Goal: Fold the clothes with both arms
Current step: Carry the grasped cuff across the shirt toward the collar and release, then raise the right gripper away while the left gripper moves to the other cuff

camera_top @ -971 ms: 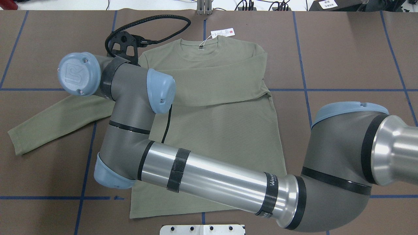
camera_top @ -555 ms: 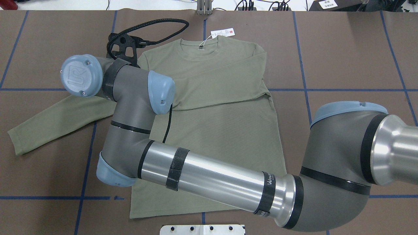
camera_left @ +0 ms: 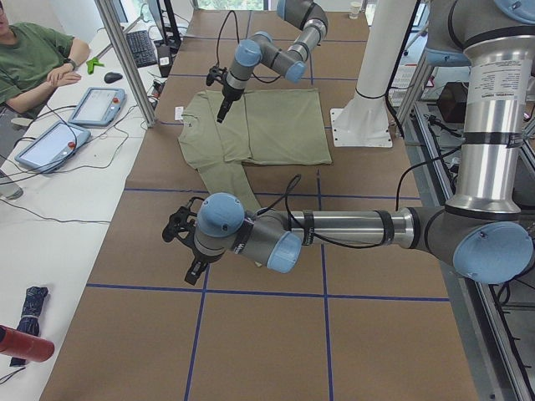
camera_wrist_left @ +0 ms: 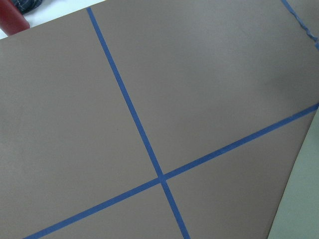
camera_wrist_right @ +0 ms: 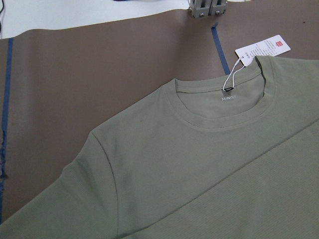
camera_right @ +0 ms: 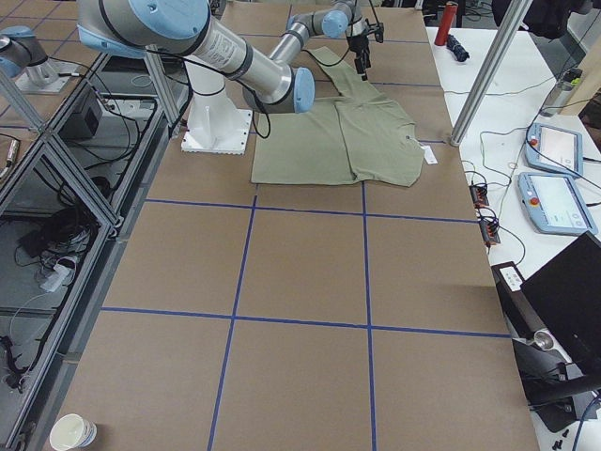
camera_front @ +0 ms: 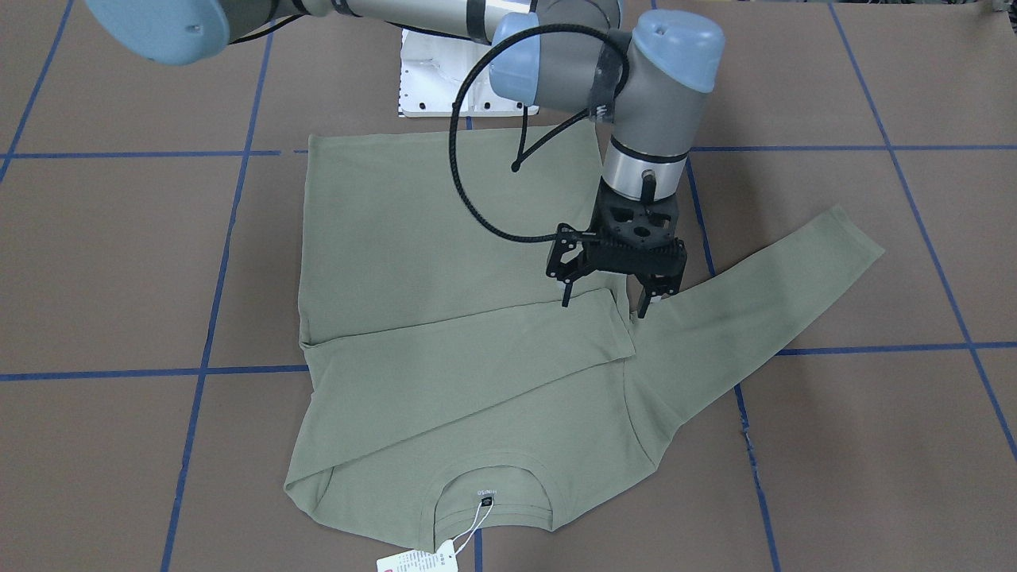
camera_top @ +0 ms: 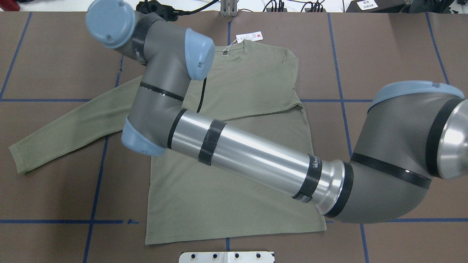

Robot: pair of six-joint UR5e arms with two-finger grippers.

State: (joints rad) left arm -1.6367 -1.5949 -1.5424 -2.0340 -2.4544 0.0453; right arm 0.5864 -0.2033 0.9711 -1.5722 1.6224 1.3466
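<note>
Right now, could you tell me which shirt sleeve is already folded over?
The sleeve on the robot's right side: it lies across the shirt front, while the other sleeve stretches out onto the table.

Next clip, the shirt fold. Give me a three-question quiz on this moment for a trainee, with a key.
1. True or false: both sleeves of the shirt are folded across its body.
2. The right gripper has its jaws: A) open and empty; B) shut on a cuff; C) shut on the hem.
3. Fill in: the hang tag lies on the table just beyond the shirt's ____.

Key
1. False: one sleeve lies across the chest, and the other sleeve is stretched out on the table.
2. A
3. neckline
</note>
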